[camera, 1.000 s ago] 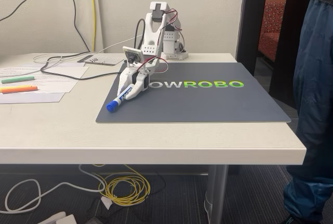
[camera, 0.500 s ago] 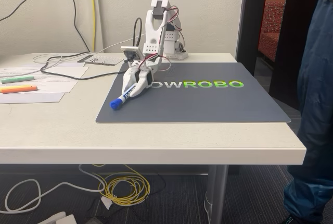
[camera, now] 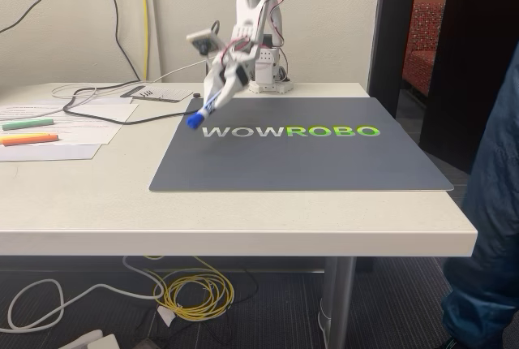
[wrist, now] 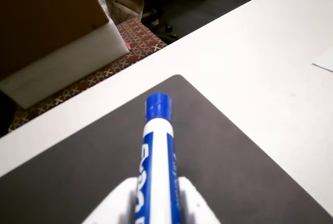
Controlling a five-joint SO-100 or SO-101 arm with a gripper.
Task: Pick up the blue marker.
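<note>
Grey mat (camera: pixel 324 162) on the table (camera: pixel 243 219) — green highlighter (camera: pixel 27 124) and orange highlighter (camera: pixel 28 140) at left.

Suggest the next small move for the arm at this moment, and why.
Probably just hold the grip and steady the lift. The white two-finger gripper is shut on the slim white-and-blue marker, which hangs clear above the dark grey mat, blue cap tilted downward, so the pickup looks essentially done.

This looks like an office or meeting room: a plain white table (camera: pixel 243 223) on patterned commercial carpet (wrist: pixel 117 44), loose cables (camera: pixel 190 292) coiled below it. Left of the gripper (camera: pixel 212 99) in the fixed view lie printed papers (camera: pixel 61 122) and highlighters (camera: pixel 28 131) (green and orange), a dark wooden door (camera: pixel 442 49) to its right, a branded mat (camera: pixel 300 154) beneath it
</note>
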